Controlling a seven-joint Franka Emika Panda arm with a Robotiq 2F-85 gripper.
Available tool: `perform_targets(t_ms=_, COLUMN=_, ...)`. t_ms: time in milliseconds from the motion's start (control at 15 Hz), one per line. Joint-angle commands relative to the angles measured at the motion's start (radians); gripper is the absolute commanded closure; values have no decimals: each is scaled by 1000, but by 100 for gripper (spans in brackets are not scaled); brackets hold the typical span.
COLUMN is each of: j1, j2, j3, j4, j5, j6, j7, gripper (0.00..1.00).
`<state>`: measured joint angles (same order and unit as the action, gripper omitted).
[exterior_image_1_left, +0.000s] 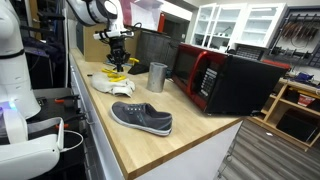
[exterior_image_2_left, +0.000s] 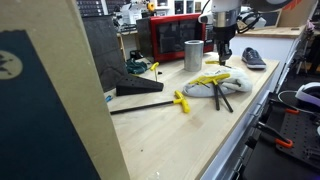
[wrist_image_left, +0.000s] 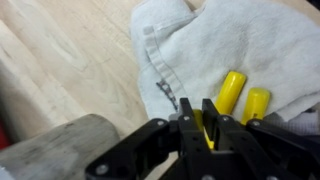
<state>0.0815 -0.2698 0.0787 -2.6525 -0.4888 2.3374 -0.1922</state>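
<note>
From where I stand, the gripper hangs right over the yellow-handled tool, which lies on a white towel on the counter near the metal cup. Its fingers are nearly together with yellow showing between them, but I cannot tell whether they pinch it. The tool looks stiff and fairly light, with the grippy handles the best place to hold, though the soft cloth beneath may bunch.

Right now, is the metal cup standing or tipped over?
Standing: the metal cup sits on its base on the wooden counter, rim upward.
</note>
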Motion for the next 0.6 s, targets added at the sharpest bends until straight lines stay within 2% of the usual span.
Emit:
perform_targets(t_ms=0, j1=4, j2=-6, j3=-7, j4=-36, j5=24, j6=-30, j7=-88, gripper=96)
perform_targets(t_ms=333, j1=-34, j2=-1, j3=-19, j4=-36, j5=-8, j6=-77, j7=-61, gripper=96)
perform_targets(t_ms=533, j1=-41, j2=21, j3=-50, j4=-24, j5=38, j6=-98, j7=-97, gripper=96)
